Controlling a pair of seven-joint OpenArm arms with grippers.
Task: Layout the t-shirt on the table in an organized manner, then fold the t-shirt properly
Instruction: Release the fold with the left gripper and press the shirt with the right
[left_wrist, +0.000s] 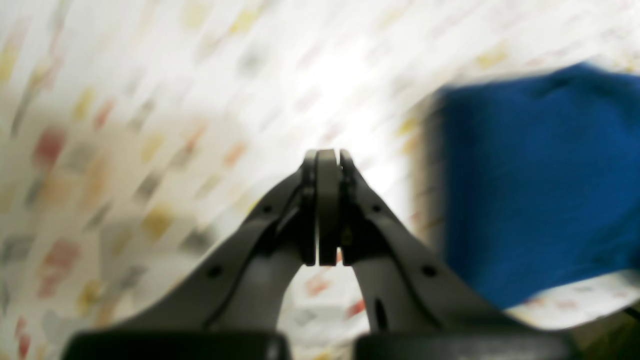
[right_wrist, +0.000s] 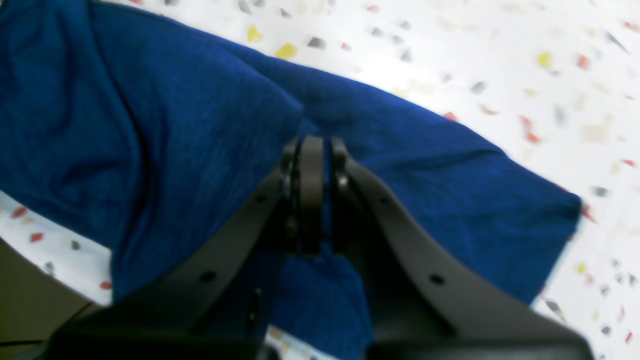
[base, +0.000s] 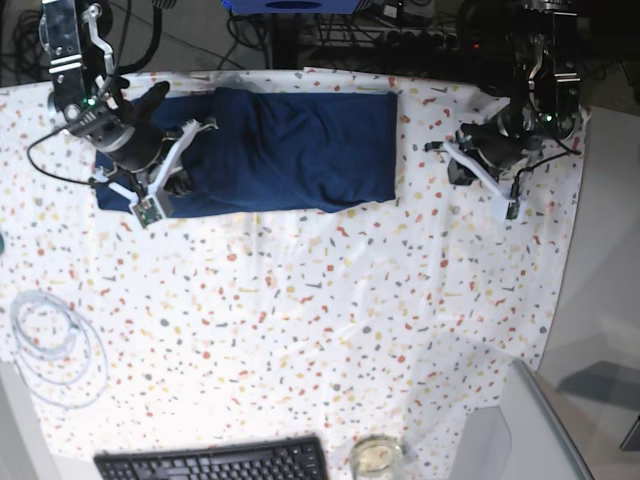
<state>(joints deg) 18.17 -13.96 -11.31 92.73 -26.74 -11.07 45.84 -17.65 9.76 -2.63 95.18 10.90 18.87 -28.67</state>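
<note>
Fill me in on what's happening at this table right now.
A two-armed robot is folding a dark blue t-shirt on the speckled table. The shirt lies at the far edge as a folded rectangle. The right tool is shut over the cloth at one end; a pinch can't be confirmed. The left tool is shut with nothing in it, off to the shirt's other side.

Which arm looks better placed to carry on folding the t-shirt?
Probably the right. The right gripper is shut over the t-shirt, apparently not pinching it. The left gripper is shut on nothing, over the bare table, clear of the shirt's edge.
</note>
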